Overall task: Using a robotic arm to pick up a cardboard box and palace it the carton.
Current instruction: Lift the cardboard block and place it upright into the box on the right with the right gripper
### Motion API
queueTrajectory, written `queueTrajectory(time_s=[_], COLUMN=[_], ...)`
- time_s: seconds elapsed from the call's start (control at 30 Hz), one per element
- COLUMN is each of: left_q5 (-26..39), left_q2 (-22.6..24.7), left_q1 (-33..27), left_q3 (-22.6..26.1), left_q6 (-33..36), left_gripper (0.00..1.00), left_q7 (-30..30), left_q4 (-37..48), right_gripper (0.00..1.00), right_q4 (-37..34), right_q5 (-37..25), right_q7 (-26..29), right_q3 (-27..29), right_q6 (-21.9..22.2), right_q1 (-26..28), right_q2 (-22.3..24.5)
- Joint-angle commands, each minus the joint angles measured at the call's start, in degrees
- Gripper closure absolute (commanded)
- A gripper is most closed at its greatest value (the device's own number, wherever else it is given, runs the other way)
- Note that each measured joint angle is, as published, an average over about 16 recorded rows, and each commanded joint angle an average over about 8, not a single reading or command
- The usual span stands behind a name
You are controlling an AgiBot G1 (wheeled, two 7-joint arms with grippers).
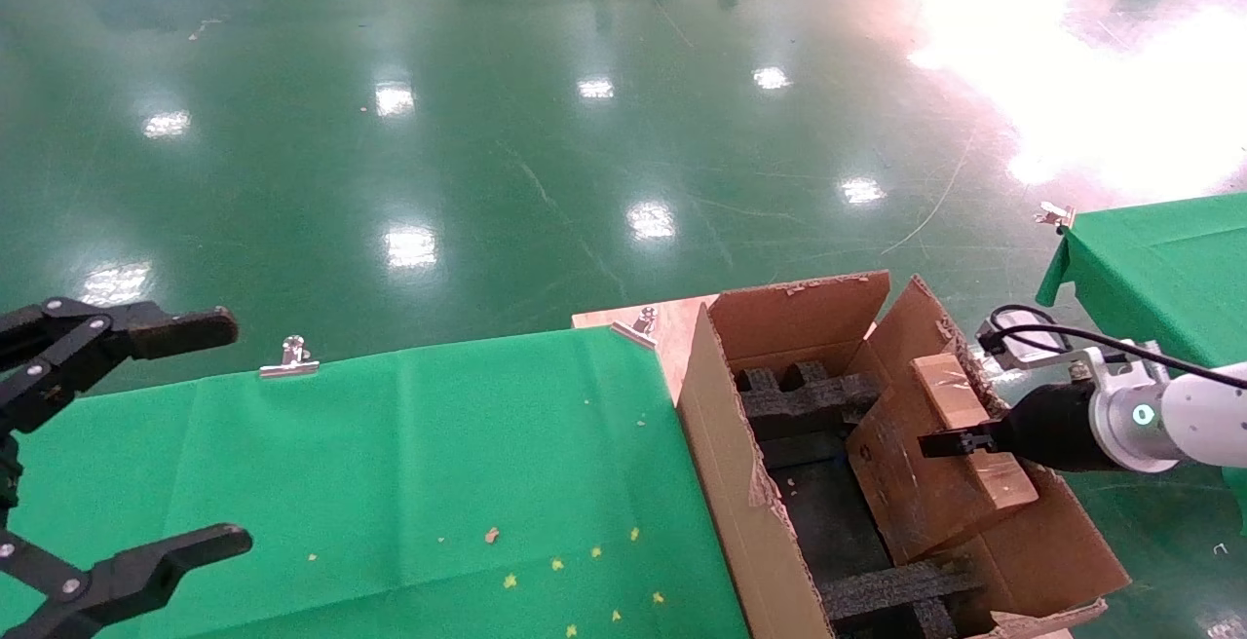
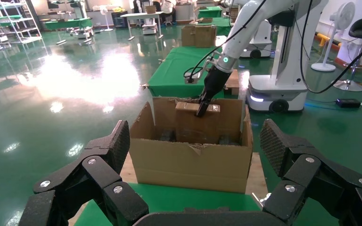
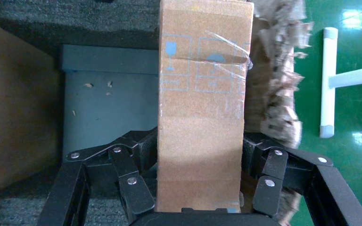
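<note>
- The worktop (image 1: 390,454), draped in green cloth, fills my 9 o'clock side in the head view; the carton sits at its right-hand end.
- The carton (image 1: 740,483) is the biggest task thing: corrugated brown, flaps upright with torn edges, black foam blocks (image 1: 809,395) inside. It runs from 12 to 6 o'clock in front of me.
- The cardboard box (image 1: 969,434) is over the carton's 3 o'clock side, resting against or just above an inner flap; I cannot tell whether it touches. Its long axis runs roughly 11 to 5 o'clock in the head view, tilted, the far end higher.
- I judge the box light and stiff, with taped faces that may be a little slick. Its 2 long side faces near mid-length look the best hold, and that is where I have it.
- My right end effector (image 3: 200,188), on the robotic arm (image 1: 1169,415), is pinching the box across its narrow width, 1 finger (image 3: 132,183) on each side.
- My left end effector (image 2: 198,179) hangs spread wide over the worktop at 9 o'clock, holding nothing.
</note>
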Motion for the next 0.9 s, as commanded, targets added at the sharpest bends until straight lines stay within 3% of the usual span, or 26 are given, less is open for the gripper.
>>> queueTrajectory(time_s=[0.03,0.9], left_q5=[0.00,-0.01], left_q2=[0.00,-0.01], left_q1=[0.00,-0.01], left_q3=[0.00,0.02], left_q6=[0.00,-0.01], left_gripper=[0.00,0.00], left_q7=[0.00,0.01], left_q4=[0.00,0.00], right_gripper=[1.00,1.00], right_q4=[-0.81,-12.24], right_q5=[0.84,13.04], right_q7=[-0.62,-12.85], right_q3=[0.22,6.37], right_q6=[0.33,-2.16], right_q1=[-1.10,-13.86], right_q2=[-0.51,-6.04])
